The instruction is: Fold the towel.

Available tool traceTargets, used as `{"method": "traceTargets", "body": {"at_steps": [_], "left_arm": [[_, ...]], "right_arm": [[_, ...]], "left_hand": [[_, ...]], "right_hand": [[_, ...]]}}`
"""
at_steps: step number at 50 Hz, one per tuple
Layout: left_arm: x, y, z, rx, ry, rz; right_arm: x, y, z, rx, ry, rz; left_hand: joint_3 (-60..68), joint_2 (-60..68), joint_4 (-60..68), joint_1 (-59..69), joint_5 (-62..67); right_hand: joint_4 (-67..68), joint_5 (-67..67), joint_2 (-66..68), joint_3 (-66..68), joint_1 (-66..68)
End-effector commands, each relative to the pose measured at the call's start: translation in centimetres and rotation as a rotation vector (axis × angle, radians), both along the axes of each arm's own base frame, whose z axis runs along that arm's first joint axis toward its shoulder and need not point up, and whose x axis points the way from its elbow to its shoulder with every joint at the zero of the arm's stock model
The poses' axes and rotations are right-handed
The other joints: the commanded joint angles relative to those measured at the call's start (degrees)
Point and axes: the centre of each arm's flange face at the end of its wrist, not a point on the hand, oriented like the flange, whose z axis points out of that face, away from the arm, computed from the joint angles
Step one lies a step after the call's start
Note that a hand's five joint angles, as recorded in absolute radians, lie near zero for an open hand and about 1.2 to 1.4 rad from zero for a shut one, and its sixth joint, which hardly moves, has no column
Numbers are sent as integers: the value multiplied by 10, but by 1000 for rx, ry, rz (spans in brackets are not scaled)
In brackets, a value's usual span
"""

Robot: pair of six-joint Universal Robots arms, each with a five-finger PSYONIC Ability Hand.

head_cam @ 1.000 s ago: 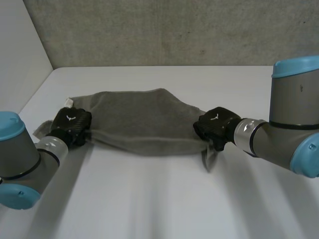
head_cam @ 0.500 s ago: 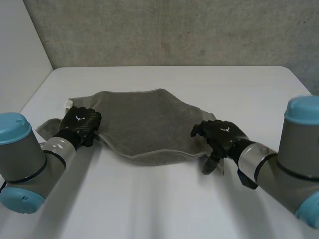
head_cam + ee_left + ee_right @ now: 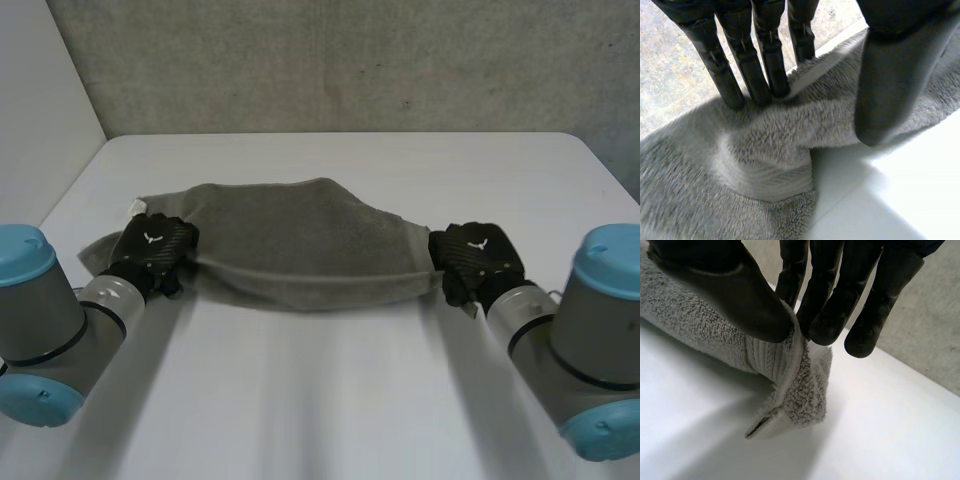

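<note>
A grey towel [image 3: 290,235] lies across the white table [image 3: 330,400], pulled into a long band between my two hands. My left hand [image 3: 150,248] rests at its left end. In the left wrist view that hand [image 3: 740,55] has straight fingers with their tips on the towel [image 3: 770,145], the thumb [image 3: 890,75] standing apart, and a fold of pile bulging between them. My right hand [image 3: 475,255] is at the towel's right end. In the right wrist view its thumb [image 3: 730,285] and fingers pinch the hemmed corner of the towel [image 3: 790,375], which hangs just above the table.
A grey wall [image 3: 330,60] runs behind the table, and a pale side wall [image 3: 40,110] stands at the left. Both arms reach in from the near side. The table's far right corner [image 3: 575,140] is close to my right arm.
My right hand moved out to the right and closed on the towel's right corner, drawing the near edge straight. My left hand's fingers loosened from a closed grip and shifted slightly.
</note>
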Motion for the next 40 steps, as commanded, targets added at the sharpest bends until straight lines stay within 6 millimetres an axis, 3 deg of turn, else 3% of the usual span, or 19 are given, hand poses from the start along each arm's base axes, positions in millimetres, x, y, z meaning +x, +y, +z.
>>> {"method": "traceTargets", "body": {"at_steps": [1,8,19,21,23,33,36,40], "left_arm": [[1,0,-5,12,-11,0],[2,4,-9,26,-16,-6],[2,5,-13,34,-20,-7],[2,3,-11,25,-19,-6],[2,2,-11,21,-18,-4],[10,-5,-7,11,-17,22],[10,-6,-5,5,-16,25],[13,-8,-3,2,-15,34]], "right_arm": [[-17,0,15,-13,-27,33],[-38,-11,10,-9,-3,6],[-39,-14,2,-34,77,22],[-40,-15,2,-39,81,21],[-39,-15,2,-45,86,23],[-43,-18,2,-57,106,13],[-43,-18,2,-57,106,13],[-43,-18,1,-54,106,14]], "left_hand": [[-82,-82,-78,-68,-70],[-92,-92,-88,-79,-80],[-63,-64,-59,-50,-51],[122,122,126,136,134],[193,193,197,207,206],[382,382,386,396,394],[359,359,363,372,371],[213,212,217,226,225]], "right_hand": [[33,29,40,35,35],[33,29,40,35,35],[33,29,40,35,35],[33,29,40,35,35],[33,29,40,35,35],[33,29,40,35,35],[33,29,40,35,35],[33,29,40,35,35]]}}
